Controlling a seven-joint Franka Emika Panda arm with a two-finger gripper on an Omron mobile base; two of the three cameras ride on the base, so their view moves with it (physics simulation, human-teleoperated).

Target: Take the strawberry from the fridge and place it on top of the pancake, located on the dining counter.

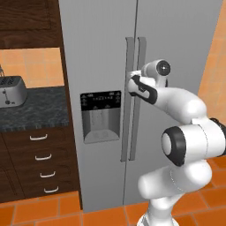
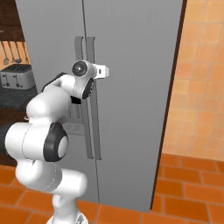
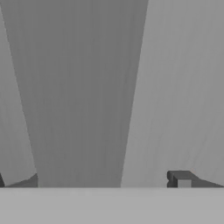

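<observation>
Hand view shows the gripper (image 3: 107, 181) spread wide, its fingertips (image 3: 181, 179) on either side of a vertical bar handle (image 3: 83, 96) of the fridge (image 1: 101, 44), whose doors are closed. Contact cannot be told.

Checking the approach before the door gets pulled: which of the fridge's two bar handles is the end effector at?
The right-door handle: the end effector sits against its upper part. The left-door handle stands just beside it, next to the dispenser panel.
</observation>
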